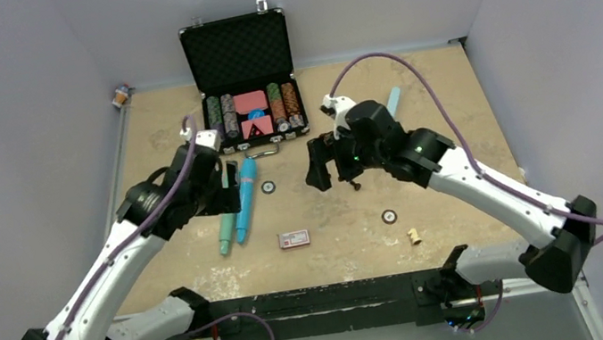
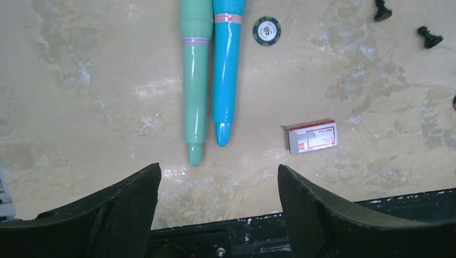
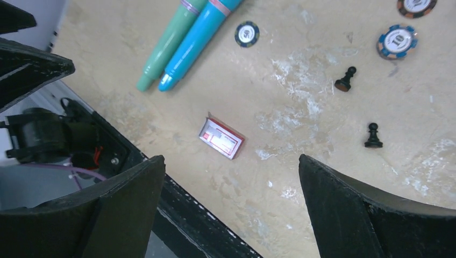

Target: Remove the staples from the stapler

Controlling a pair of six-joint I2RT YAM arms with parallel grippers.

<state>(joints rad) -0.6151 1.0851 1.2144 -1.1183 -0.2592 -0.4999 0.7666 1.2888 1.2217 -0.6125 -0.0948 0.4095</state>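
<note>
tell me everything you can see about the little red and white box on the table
The red and white box is small, flat and rectangular, and looks like cardboard. It has red edges around a white label whose print is too small to read. One short end shows a grey edge, perhaps a flap ajar. It lies flat and slightly skewed on the tan table, near the front edge. It sits apart from the tips of the green stick and blue stick. Nothing touches it.

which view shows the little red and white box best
The left wrist view: the red and white box lies sharp and unobstructed, its label facing the camera. The right wrist view shows the box similarly large but skewed; the top view shows only a tiny rectangle.
</note>
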